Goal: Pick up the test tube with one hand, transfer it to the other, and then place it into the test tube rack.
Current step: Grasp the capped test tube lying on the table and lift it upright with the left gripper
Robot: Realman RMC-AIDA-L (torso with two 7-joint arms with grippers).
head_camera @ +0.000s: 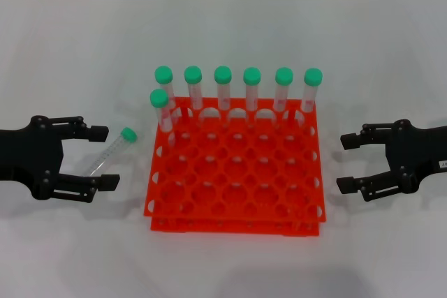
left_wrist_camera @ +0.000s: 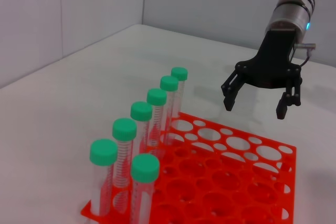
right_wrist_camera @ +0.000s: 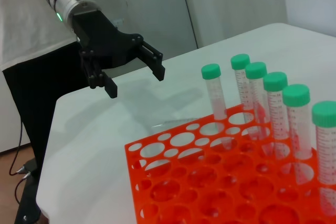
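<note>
Head view: orange-red test tube rack at centre of white table, seven green-capped tubes upright in it, six along far row, one in second row at far-left corner. Loose test tube lying on table just left of rack, cap toward far right, tilted diagonally. Left gripper above table at left, fingers spread wide, tube lying below the two fingers, not pinched. Right gripper at right of rack, fingers spread, holding nothing, apart from rack.

Left wrist view: rack seen from left side, the seven capped tubes along rack's left side in picture. Right gripper hanging above table beyond far side of rack, fingers spread, empty; silver arm with blue light above it. Loose tube not visible here.

Right wrist view: rack in foreground, six capped tubes showing. Left gripper beyond rack over table, fingers spread; green light on its silver arm. Faint clear tube on table just past rack edge, below that gripper, hard to make out.
</note>
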